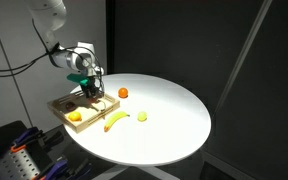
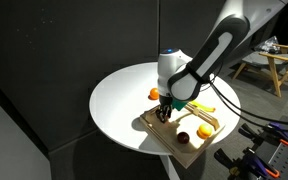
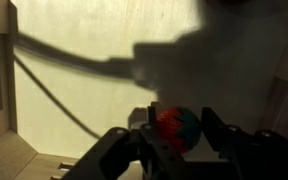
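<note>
My gripper point(image 3: 175, 132) is shut on a small round red and green toy fruit point(image 3: 172, 124), which sits between the two dark fingers in the wrist view. In both exterior views the gripper point(image 1: 92, 89) point(image 2: 164, 111) points down, just above a wooden tray point(image 1: 96, 108) point(image 2: 170, 139) at the edge of a round white table point(image 1: 169, 125) point(image 2: 119, 100). The held fruit is hidden by the fingers in the exterior views. The wrist view shows the tray's pale wooden floor point(image 3: 84, 70) right below the jaws.
In the tray lie a yellow fruit point(image 1: 75, 116) point(image 2: 205, 129) and a dark red one point(image 2: 183, 136). On the table lie a banana point(image 1: 116, 121), a small orange fruit point(image 1: 123, 93) point(image 2: 154, 94) and a yellow-green fruit point(image 1: 141, 116). Dark walls stand behind the table.
</note>
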Motion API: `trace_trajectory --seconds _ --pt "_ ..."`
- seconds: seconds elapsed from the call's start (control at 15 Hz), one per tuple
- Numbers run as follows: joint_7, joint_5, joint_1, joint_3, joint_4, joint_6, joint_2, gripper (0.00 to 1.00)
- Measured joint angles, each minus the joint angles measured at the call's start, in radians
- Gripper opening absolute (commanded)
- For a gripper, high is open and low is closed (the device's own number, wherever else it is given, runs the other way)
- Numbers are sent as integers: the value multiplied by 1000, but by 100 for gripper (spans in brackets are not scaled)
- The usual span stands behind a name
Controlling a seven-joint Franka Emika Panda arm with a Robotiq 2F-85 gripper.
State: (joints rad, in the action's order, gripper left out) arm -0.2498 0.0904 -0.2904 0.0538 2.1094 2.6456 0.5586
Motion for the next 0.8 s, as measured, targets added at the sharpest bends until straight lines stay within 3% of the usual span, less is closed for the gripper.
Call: trace_trajectory --seconds 0.8 --pt "1 -1 1 6 -7 -58 -47 23"
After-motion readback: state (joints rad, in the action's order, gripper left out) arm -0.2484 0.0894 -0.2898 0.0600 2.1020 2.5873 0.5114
